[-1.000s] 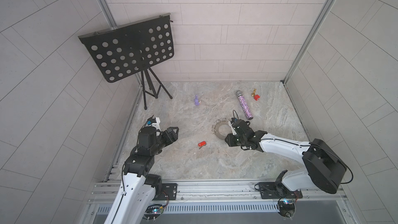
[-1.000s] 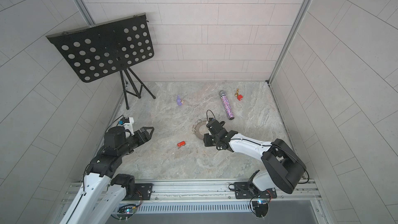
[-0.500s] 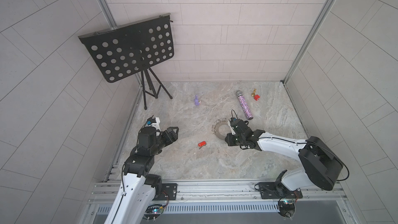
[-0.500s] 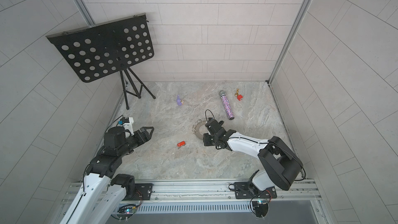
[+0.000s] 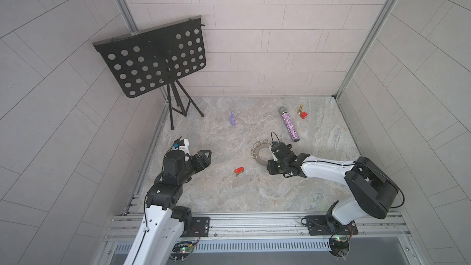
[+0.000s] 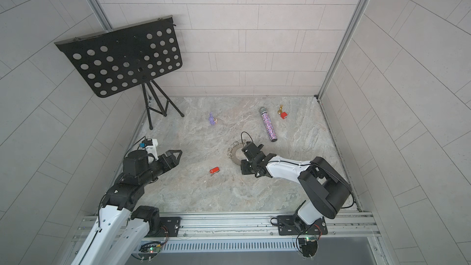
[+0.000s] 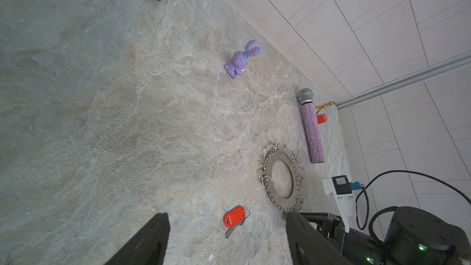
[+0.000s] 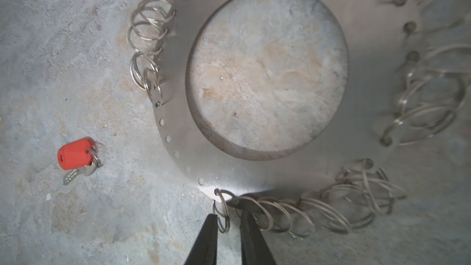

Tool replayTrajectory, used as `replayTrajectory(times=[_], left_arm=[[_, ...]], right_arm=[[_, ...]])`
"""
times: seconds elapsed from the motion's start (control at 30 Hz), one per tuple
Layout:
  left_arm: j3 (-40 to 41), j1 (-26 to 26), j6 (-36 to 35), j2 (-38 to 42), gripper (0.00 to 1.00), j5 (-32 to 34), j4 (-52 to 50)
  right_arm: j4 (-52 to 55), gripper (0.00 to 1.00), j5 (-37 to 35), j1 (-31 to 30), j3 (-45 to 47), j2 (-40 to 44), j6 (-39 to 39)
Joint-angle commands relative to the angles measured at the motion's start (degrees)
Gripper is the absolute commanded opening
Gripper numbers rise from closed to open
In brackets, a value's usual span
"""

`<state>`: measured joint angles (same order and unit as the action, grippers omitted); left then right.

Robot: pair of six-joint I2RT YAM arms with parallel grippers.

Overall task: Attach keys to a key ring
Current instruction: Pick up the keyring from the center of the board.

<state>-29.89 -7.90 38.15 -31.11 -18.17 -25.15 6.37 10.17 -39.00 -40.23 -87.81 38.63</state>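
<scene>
The key [image 5: 239, 170] [image 6: 214, 170], small and silver with an oblong red tag, lies flat on the stone floor [image 7: 234, 216] [image 8: 75, 158]. Just right of it lies the key ring [image 5: 260, 152] [image 6: 235, 155], a flat grey disc [image 7: 268, 168] [image 8: 178, 113] fringed with wire loops. My right gripper [image 8: 228, 216] [image 5: 270, 159] is low over the disc's near rim. Its thin fingers stand a narrow gap apart with one wire loop [image 8: 222, 210] between them; only one finger touches it. My left gripper [image 7: 226, 214] [image 5: 204, 155] hovers open and empty, left of the key.
A black perforated music stand [image 5: 153, 59] stands on a tripod at the back left. A purple bunny figure [image 5: 233, 119], a glittery microphone [image 5: 289, 126], a gold chess piece [image 5: 300, 109] and a red cube [image 5: 303, 115] lie along the back. Tiled walls enclose the floor.
My right gripper has come down a little at the disc's near rim and its fingers have narrowed. The left arm has barely moved.
</scene>
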Motion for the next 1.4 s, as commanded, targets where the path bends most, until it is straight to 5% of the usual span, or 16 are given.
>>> replayTrajectory(times=[0.0,0.57,0.93,1.17,1.37], left_arm=[[0.4,-0.1,0.2,0.4,0.8,0.5,1.1],[0.3,-0.1,0.2,0.4,0.8,0.7,0.9],[-2.2,-0.1,-2.3,2.0,0.76,-4.8,1.8],[-8.5,-1.2,-5.1,2.3,0.74,-13.1,5.6],[-12.4,-4.2,-3.2,2.9,0.75,-19.5,16.3]], right_arm=[[-0.6,0.2,-0.8,-0.3,-0.6,-0.8,-0.1],[-0.5,0.0,-3.5,-1.7,-0.8,2.0,-2.1],[7.5,0.0,-17.7,-8.1,3.9,30.9,-15.3],[7.5,0.0,-11.0,-8.1,6.8,49.8,-22.0],[7.0,0.0,-0.4,-8.1,3.5,54.4,-21.3]])
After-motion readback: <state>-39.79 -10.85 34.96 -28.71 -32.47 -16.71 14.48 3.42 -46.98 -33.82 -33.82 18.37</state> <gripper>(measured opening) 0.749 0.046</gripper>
